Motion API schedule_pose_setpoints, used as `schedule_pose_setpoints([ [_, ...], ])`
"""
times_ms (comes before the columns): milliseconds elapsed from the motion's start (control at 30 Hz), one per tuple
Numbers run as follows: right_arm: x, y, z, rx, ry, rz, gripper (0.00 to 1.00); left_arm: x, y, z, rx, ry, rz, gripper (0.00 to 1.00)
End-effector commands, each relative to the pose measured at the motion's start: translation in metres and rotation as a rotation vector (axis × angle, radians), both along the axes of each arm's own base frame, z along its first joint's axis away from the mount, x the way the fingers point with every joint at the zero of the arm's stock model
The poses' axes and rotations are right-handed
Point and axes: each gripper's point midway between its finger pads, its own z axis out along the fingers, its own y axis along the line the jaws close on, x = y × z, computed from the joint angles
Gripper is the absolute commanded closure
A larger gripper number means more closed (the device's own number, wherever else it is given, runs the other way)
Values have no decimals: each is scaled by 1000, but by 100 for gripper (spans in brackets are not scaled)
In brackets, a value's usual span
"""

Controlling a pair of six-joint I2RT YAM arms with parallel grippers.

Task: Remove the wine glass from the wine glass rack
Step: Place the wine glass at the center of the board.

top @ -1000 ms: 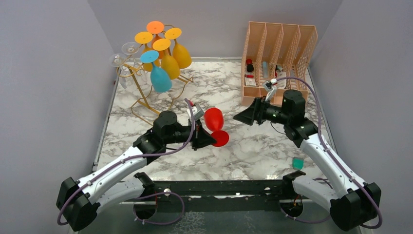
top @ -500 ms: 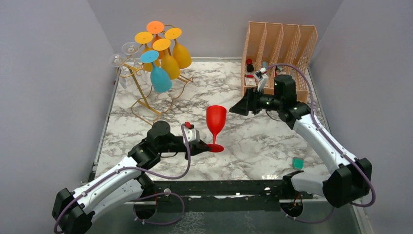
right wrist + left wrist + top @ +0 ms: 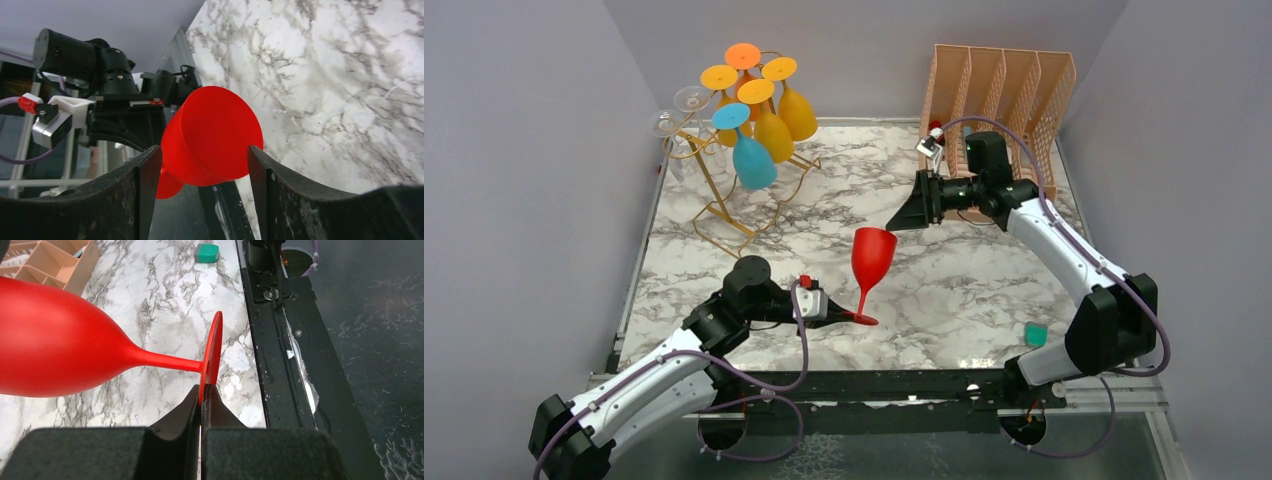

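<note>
Red wine glass (image 3: 870, 262) is held in the air off the rack, over the middle of the table, nearly on its side with its bowl pointing toward the far side. Its foot is lifted clear of the marble table (image 3: 964, 290). The left gripper (image 3: 832, 312) is clamped on the rim of the foot; the left wrist view shows both fingers pinching that thin red disc edge-on. The right gripper (image 3: 902, 218) hangs just beyond the mouth of the bowl with its jaws spread apart, holding nothing. In its wrist view the bowl sits between the two fingers with no clear gap on either side.

The gold wire rack (image 3: 711, 180) stands at the far left corner, carrying yellow, blue and clear glasses upside down. A peach file organiser (image 3: 1004, 80) stands at the far right corner. A small green block (image 3: 1035, 334) lies near the near right corner.
</note>
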Motion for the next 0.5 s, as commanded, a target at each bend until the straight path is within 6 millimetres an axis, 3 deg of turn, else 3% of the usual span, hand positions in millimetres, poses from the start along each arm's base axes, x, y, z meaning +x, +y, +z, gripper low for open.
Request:
schedule_pose_setpoints([
  [0,-22,7,9,72,104,159,36,-9,0,8,-35,-62,-65,100],
  [300,-54,24,9,96,215,322,50,-9,0,7,-34,-66,-68,100],
  [467,-57,24,13,104,201,330,63,-9,0,4,-20,-56,-68,100],
])
